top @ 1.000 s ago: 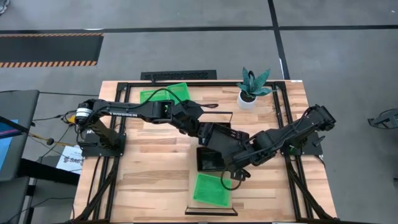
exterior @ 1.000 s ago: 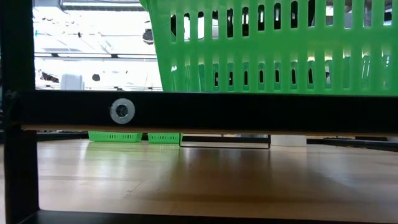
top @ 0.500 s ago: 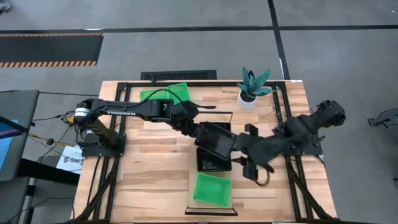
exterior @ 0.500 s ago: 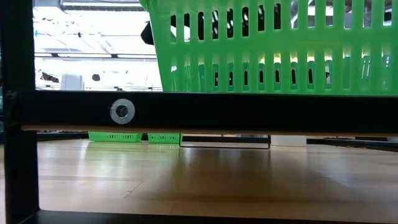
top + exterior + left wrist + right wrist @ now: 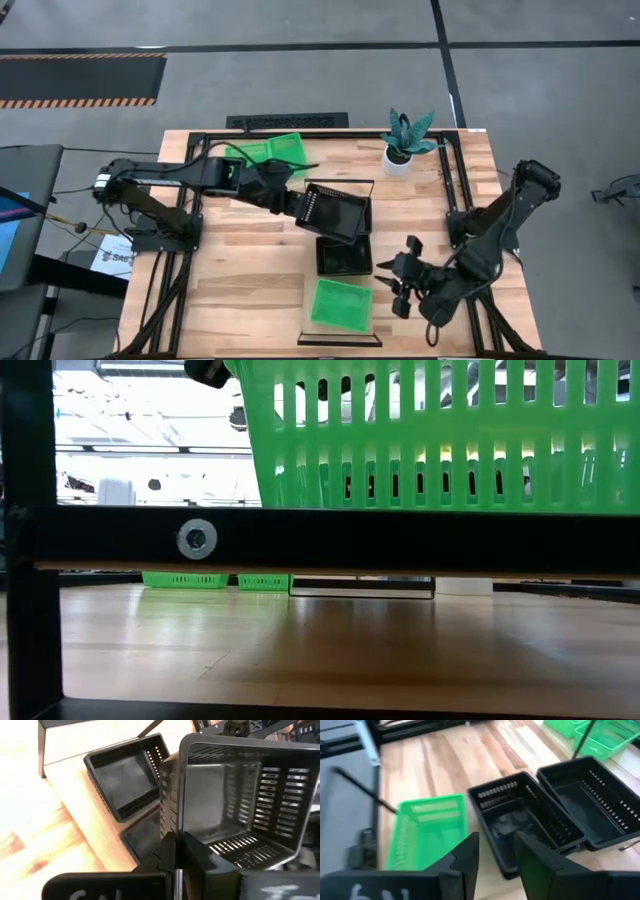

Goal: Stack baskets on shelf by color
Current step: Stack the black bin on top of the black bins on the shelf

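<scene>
My left gripper is shut on a black basket, which it holds tilted over the far end of the shelf. A second black basket sits on the middle of the shelf board. A green basket sits by its base at the near end. Two more green baskets lie on the table near the far edge. My right gripper is open, to the right of the shelf, and touches nothing. In the right wrist view its fingers point toward the green basket and the black basket. My left gripper pinches one end wall of the black basket at its rim, with one finger inside the basket and one outside. It comes from the table's left, sloping down. The basket is tilted; whether its lower edge touches the shelf, I cannot tell.
A potted plant in a white pot stands near the far right corner. Black rails frame the table. In the low view the green basket fills the top above a black bar. Bare wood lies on the near left.
My right gripper has drawn back from the shelf's middle toward the table's right and near edges. My left gripper has carried the black basket toward the far left, away from the basket on the shelf, and the held basket has tipped further.
</scene>
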Tool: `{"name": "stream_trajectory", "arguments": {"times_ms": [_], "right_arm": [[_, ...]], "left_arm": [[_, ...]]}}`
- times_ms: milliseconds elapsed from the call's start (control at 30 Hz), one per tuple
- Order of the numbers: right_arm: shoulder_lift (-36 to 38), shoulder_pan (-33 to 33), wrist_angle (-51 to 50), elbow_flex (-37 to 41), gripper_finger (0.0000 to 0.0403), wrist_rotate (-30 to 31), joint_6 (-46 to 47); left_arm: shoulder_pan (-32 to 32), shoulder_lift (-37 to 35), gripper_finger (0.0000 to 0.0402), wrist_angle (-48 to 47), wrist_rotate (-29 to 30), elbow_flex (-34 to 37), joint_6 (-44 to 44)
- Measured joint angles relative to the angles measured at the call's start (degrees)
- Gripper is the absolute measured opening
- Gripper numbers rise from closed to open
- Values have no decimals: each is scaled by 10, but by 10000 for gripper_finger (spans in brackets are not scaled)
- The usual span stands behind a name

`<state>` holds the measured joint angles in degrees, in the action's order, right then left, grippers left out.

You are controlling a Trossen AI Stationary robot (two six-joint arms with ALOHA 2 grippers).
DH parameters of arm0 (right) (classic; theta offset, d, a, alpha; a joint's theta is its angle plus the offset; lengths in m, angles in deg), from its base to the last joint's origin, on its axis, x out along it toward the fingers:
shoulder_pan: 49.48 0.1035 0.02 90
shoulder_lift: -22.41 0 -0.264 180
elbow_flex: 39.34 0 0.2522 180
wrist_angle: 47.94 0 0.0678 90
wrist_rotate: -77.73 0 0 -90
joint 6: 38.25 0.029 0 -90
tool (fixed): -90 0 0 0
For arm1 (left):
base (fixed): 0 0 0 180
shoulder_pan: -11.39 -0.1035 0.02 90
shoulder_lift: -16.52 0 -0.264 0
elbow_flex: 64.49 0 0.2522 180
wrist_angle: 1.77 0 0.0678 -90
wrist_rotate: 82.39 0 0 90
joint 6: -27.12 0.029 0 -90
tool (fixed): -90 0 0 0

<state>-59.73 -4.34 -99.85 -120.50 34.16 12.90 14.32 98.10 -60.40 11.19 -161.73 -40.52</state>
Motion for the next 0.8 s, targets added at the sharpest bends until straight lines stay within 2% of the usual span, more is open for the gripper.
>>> {"name": "stream_trajectory", "arguments": {"times_ms": [167,433,800], "right_arm": [[-3,-24,52,67,127,-6,0],[-5,-59,102,129,118,-82,-4],[-5,-75,117,133,118,-134,-4]], "left_arm": [[21,0,0,-1,19,0,-15],[43,0,0,-4,44,0,-34],[61,0,1,-9,67,1,-49]]}}
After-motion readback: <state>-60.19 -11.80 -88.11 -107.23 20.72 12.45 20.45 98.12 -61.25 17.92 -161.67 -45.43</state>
